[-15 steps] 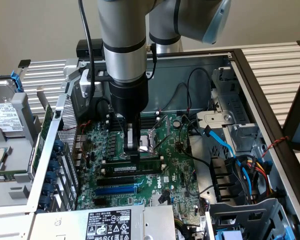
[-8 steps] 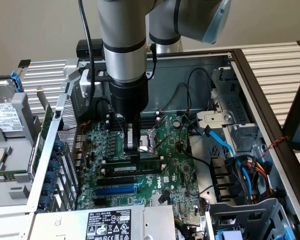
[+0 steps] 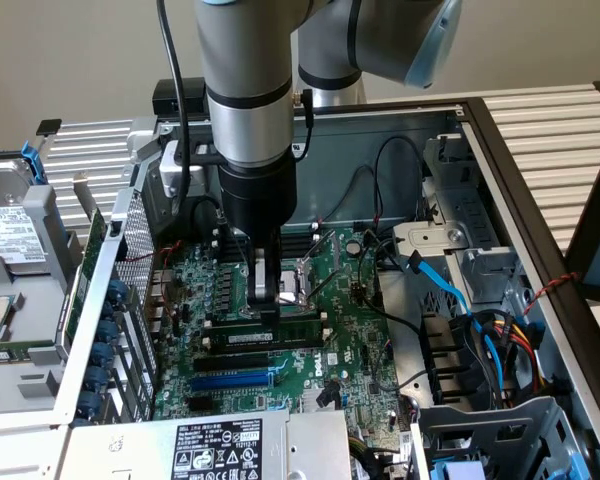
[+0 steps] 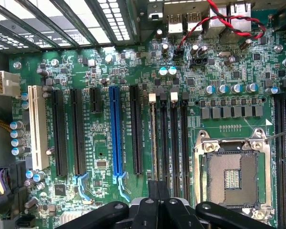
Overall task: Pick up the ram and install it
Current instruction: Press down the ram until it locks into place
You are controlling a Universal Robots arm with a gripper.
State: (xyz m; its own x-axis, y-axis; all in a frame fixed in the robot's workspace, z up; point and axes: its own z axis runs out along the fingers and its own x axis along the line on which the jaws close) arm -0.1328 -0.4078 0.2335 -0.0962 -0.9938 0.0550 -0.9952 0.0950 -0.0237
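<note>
Pincer [image 3: 267, 300] closed, fingers pressed together, tip down on top edge of ram [image 3: 270, 338]. Ram lying lengthwise in memory slot [image 4: 154, 143] beside CPU socket [image 3: 302, 283] on motherboard [image 3: 365, 350], apparently seated. Closed tip suits pushing stick home, not gripping.

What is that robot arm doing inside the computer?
The arm's gripper is down over the motherboard of an open computer case, its jaws shut. It sits right at the ram, a green stick lying along a slot beside the empty processor socket. Whether the ram is fully seated can't be told.
</note>
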